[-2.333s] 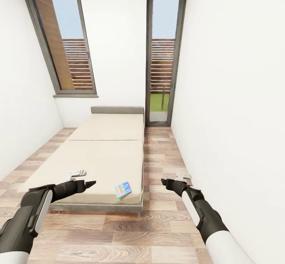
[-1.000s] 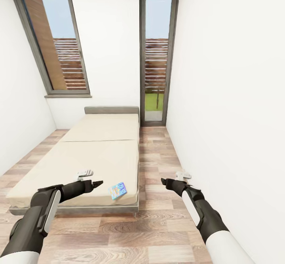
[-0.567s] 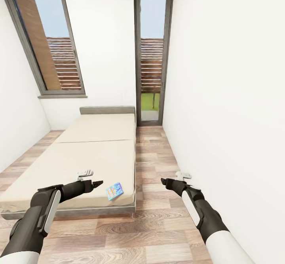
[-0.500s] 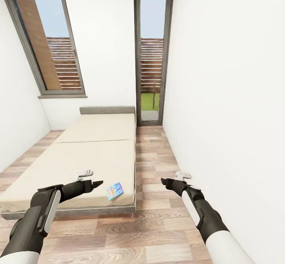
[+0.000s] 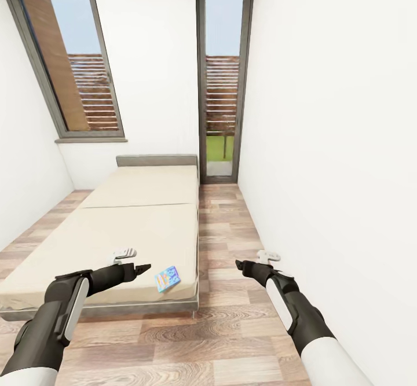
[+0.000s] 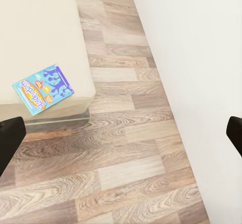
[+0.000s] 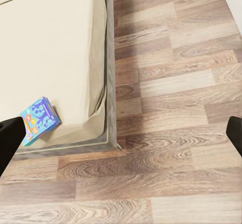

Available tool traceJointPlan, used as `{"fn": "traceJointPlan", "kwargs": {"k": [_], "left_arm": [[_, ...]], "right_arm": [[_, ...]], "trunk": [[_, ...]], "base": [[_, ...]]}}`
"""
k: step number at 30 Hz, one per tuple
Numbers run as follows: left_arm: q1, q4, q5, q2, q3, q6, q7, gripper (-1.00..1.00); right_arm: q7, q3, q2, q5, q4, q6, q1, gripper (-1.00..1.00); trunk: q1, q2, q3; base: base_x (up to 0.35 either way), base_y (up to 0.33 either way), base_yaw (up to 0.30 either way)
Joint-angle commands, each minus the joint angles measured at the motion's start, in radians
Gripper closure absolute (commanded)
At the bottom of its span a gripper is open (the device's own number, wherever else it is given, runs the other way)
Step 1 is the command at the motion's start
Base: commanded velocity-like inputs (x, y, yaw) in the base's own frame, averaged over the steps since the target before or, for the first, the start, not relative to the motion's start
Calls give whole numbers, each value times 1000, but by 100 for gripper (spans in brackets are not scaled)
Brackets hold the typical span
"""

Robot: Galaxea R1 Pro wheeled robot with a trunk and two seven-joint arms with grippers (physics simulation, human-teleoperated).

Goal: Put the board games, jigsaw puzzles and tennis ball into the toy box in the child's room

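A small blue board game [image 5: 167,279] with cartoon print lies flat on the bed [image 5: 133,230], close to its near right corner. My left gripper [image 5: 143,268] hovers just left of the game, over the mattress edge, open and empty. My right gripper [image 5: 238,265] hangs open over the wood floor to the right of the bed, holding nothing. In the left wrist view the game [image 6: 43,89] sits at the corner of the cream mattress [image 6: 40,32]. The right wrist view has the game [image 7: 38,121] near the bed's dark grey frame [image 7: 108,83].
A strip of wood floor [image 5: 223,230] runs between the bed and the white right wall [image 5: 336,172]. A tall glass door [image 5: 223,85] stands at the far end. A slanted window [image 5: 69,62] is in the back wall up and to the left of the headboard.
Since the oldest frame the whole view has shifted, the bed sliding left, so the camera moved. My left gripper sits slightly nearer the game. Nothing differs over the last half second.
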Motion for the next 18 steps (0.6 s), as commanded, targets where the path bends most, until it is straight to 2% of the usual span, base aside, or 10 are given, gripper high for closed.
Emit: {"fn": "traceJointPlan", "kwargs": {"k": [1,18], "left_arm": [[-1,-1,3,0,1,8,-3,-100],[-1,-1,7,-4,1,9,-3,-100]], "right_arm": [[-1,0,0,-4,-2,5,-1,-100],[-2,-1,0,-5,-4,5,-1,-100]], "trunk": [[4,-9,-5],[69,-128,-58]], "base": [[0,0,0],[0,0,0]]}}
